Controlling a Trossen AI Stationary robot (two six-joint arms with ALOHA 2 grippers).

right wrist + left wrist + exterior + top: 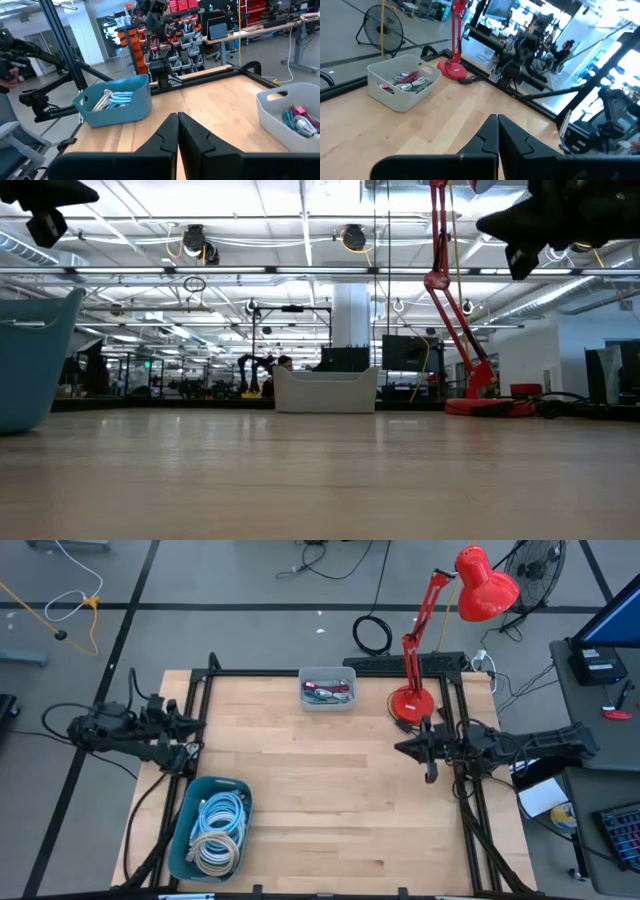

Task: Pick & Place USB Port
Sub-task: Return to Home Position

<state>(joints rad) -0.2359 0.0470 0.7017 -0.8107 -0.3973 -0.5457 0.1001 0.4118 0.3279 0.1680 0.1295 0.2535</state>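
A grey bin (pixel 327 689) at the table's far middle holds small red, green and silver parts (pixel 405 80); I cannot pick out a USB port among them. My left gripper (pixel 497 118) is shut and bare, held above the table's left edge (pixel 198 745), pointing toward the right side. My right gripper (pixel 177 116) is also shut with nothing in it. It hangs above the right edge (pixel 402 748) and points toward the left. Both are high above the tabletop in the low view.
A teal bin (pixel 212 825) with coiled white and blue cables stands at the near left. A red desk lamp (pixel 412 700) has its base at the far right corner, close to my right arm. Bare wood (pixel 330 790) lies between the two arms.
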